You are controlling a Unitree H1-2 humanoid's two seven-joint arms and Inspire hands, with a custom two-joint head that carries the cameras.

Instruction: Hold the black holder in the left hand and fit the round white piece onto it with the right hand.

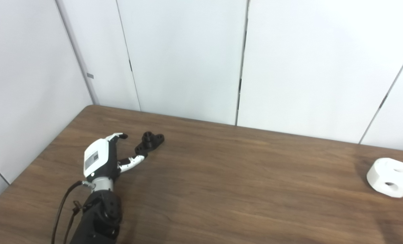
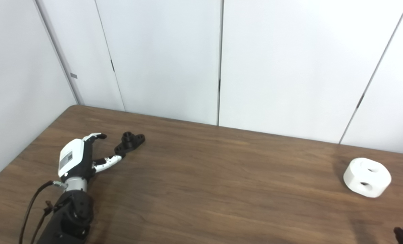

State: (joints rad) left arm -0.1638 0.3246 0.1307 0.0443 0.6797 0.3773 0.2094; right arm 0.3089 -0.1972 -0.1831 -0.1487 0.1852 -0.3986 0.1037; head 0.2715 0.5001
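Black and likely stiff, light plastic, the holder (image 1: 149,141) lies far left on the table (image 1: 221,176) beside the spread-fingered, empty left hand (image 1: 101,157), best pinched across its flat base, while the white piece (image 1: 391,177) sits far right.

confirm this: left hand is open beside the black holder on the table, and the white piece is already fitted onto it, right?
Not quite. The left hand is open beside the black holder, but the white piece lies apart at the table's right side, as the left eye view shows.
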